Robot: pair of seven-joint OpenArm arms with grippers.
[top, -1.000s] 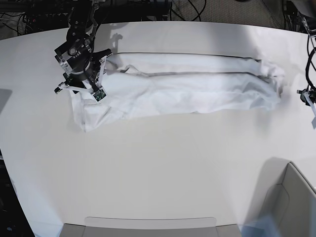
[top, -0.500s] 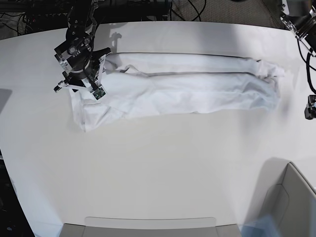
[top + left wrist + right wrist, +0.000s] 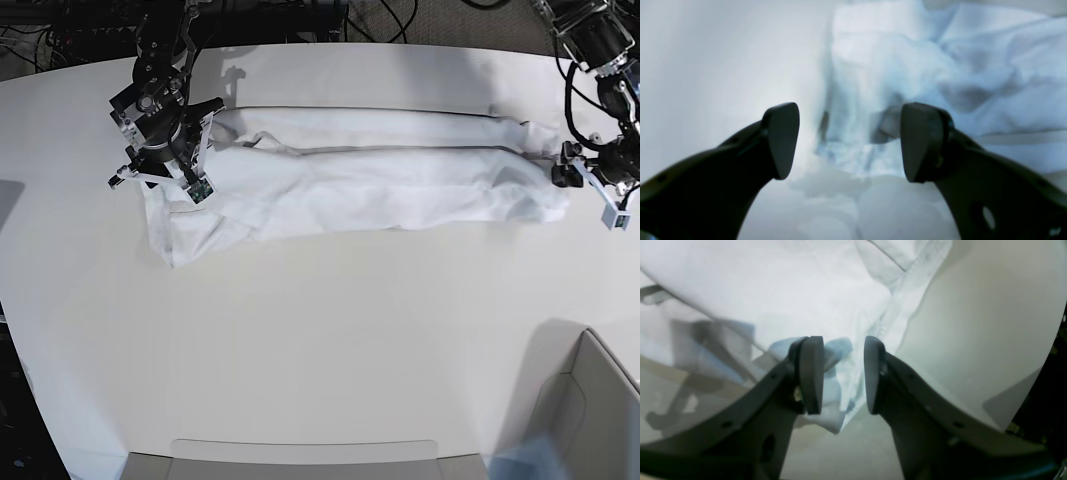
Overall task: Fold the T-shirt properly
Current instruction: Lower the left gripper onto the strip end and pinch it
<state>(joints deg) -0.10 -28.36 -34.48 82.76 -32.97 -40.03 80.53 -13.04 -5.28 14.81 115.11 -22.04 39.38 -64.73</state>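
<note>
Going left to right across the base view, a dark strip (image 3: 14,410) runs down the far left edge, below and to the left of the right claw (image 3: 843,375). That claw is open, its two fingers apart with white cloth showing in the gap; it hangs over the left end of the T-shirt (image 3: 350,190), and whether it touches the fabric I cannot tell. Just below this claw, a loose corner of the shirt slants down towards the viewer, and in the right wrist view a pointed end of cloth shows between and beneath the fingers. From there the shirt stretches rightwards as a long, wrinkled white band on the pale tabletop (image 3: 300,340), reaching almost all the way to the left claw. A strip of its fabric lies along the far side, with a dark, narrow crease between it and the wider near part. Past the middle, the shirt's right end lies bunched and rumpled just beside the left claw (image 3: 851,141). This one is open too, its fingers spread wide, with the crumpled end showing between them and beyond the finger on the right of its wrist view. Below the left claw, near the bottom right corner of the base view, stands a grey bin (image 3: 590,420).
</note>
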